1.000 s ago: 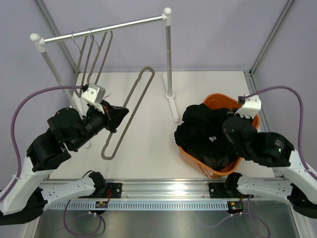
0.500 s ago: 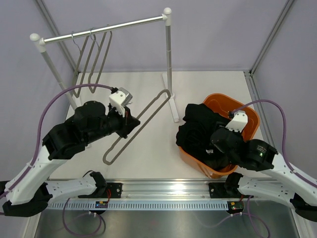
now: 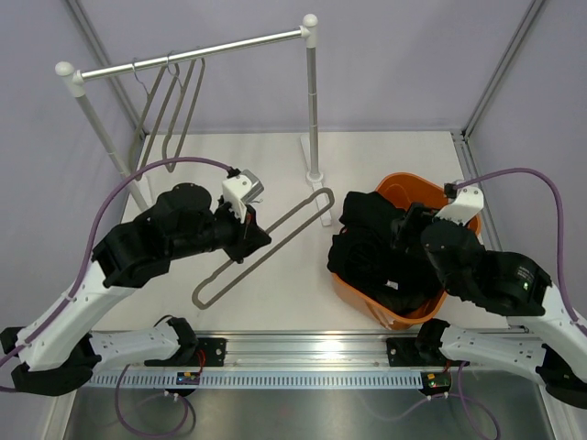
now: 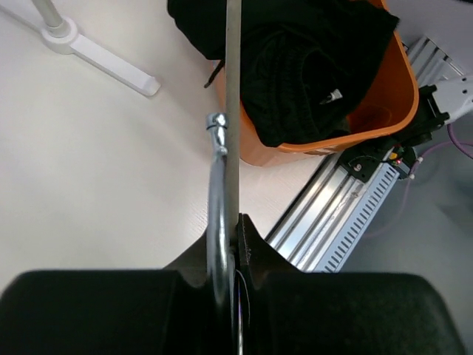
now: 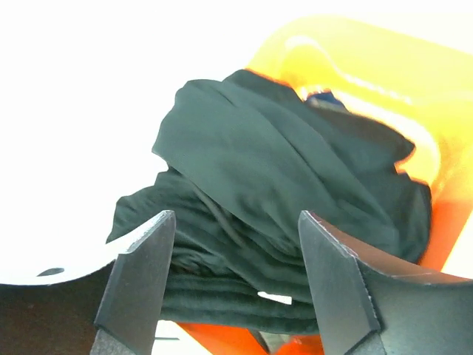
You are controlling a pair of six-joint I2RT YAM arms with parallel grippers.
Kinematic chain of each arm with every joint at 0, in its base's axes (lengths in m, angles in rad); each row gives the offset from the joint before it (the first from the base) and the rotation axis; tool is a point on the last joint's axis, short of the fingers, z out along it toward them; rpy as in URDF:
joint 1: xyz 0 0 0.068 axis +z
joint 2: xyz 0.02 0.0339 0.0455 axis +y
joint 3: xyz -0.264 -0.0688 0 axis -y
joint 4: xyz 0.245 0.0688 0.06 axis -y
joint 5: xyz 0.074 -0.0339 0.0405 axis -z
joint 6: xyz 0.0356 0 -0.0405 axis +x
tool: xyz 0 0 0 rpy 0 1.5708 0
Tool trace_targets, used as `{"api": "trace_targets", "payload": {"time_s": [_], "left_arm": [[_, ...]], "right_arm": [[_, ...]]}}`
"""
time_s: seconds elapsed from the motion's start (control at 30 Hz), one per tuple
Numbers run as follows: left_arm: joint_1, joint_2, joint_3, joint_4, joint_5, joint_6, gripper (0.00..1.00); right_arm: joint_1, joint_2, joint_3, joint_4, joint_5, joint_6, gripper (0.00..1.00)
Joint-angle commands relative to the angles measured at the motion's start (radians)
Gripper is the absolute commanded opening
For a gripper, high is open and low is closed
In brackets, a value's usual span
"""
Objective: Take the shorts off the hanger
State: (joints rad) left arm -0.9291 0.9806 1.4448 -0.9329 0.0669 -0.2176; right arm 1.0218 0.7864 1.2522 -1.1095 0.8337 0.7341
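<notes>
Shorts [image 3: 371, 246] piled in basket [image 3: 352, 295]; removal judged complete. Bare hanger [image 4: 232, 111] clenched in left claw [image 4: 236, 248], to be set down. Right claw [image 5: 235, 237] released over pile.

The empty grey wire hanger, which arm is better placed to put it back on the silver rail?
Left. The left gripper is shut on the grey wire hanger, nearer the silver rail; the right gripper is open above the dark shorts in the orange plastic basket.
</notes>
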Motion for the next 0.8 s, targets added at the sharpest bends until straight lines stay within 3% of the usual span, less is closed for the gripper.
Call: {"api": "trace_targets", "payload": {"time_s": [0.0, 0.2, 0.4, 0.77], "left_arm": [[-0.005, 0.021, 0.008, 0.058, 0.137, 0.020, 0.00], [-0.005, 0.035, -0.027, 0.098, 0.273, 0.024, 0.00], [-0.005, 0.052, -0.017, 0.131, 0.323, 0.014, 0.00], [-0.005, 0.009, 0.104, 0.186, 0.220, -0.020, 0.00]], "right_arm": [[-0.005, 0.045, 0.097, 0.149, 0.044, -0.158, 0.77], [-0.005, 0.235, 0.269, 0.345, 0.035, -0.353, 0.81], [-0.003, 0.425, 0.360, 0.422, -0.077, -0.374, 0.81], [-0.002, 0.415, 0.099, 0.465, -0.200, -0.225, 0.78]]}}
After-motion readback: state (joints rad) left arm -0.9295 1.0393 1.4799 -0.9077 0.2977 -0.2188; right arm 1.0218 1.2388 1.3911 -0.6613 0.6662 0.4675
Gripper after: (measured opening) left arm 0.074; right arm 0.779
